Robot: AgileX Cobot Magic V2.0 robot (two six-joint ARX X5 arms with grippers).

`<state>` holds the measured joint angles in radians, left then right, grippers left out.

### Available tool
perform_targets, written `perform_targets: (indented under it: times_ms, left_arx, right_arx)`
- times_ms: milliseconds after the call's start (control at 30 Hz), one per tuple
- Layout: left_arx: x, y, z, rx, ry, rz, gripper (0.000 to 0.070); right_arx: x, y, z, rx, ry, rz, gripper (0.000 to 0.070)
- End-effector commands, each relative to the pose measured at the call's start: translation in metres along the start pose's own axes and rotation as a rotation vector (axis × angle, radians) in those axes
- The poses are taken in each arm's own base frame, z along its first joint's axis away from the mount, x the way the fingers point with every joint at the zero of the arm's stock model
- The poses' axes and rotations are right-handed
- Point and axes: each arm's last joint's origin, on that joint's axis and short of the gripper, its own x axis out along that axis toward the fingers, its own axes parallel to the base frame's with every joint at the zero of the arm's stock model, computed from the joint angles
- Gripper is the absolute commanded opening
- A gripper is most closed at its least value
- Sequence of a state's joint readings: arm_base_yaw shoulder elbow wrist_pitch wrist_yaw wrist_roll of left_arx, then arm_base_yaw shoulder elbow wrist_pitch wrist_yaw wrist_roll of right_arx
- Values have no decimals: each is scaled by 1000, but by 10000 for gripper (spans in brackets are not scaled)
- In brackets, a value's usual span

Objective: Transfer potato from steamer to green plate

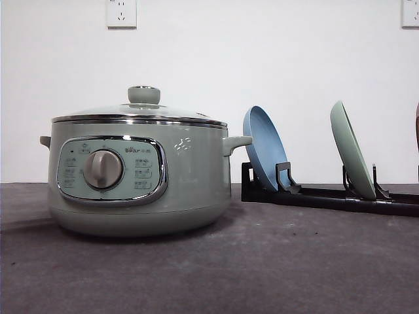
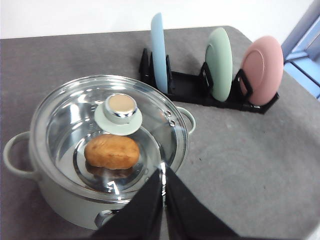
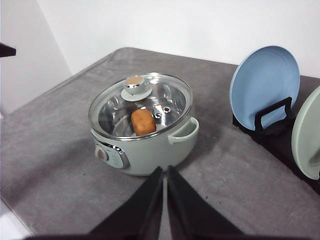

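- Left gripper (image 2: 163,176): black fingers pressed together, empty, high in the air, well away from steamer (image 2: 75,200) rim.
- Right gripper (image 3: 164,175): closed too, nothing held.
- Potato (image 2: 112,151): smooth orange-brown oval, lying inside steamer under glass lid (image 2: 70,115).
- Green plate (image 2: 219,64): upright in black rack (image 2: 187,87), btwn blue plate (image 2: 158,50) & pink plate (image 2: 262,69).

A grey worktop (image 1: 262,261) is spreading across the lower half of the front view. At right, a black rack (image 1: 327,195) is lying on it, propping a blue plate (image 1: 265,147) up on edge. In the left wrist view, a pink plate (image 2: 262,70) is standing in the same rack at upper right. Two white wall sockets (image 1: 121,13) are sitting at the top corners, on the white wall (image 1: 262,59).
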<state>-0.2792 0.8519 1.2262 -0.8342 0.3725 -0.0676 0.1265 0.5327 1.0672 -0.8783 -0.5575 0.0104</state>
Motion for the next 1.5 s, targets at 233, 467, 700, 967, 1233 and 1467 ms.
perform_targets:
  times_ms: [233, 467, 700, 967, 1233, 1467]
  left_arx:
    - [14, -5, 7, 133, 24, -60, 2]
    - [22, -5, 8, 133, 44, -75, 129]
    - [22, -5, 9, 138, 27, -76, 652]
    - [22, -6, 12, 146, -3, -76, 700]
    - [22, -6, 13, 146, -4, -77, 700]
    - [22, -6, 12, 146, -3, -77, 700]
  right_arx:
    - [18, -11, 9, 8, 45, 3, 1]
    - [19, -12, 11, 3, 38, -27, 4]
    - [19, -13, 16, -22, -12, -55, 575]
    - [19, -13, 17, 13, -20, -56, 700]
    - [33, -22, 22, 127, 1, -56, 700]
    - [80, -50, 42, 237, 113, -64, 692]
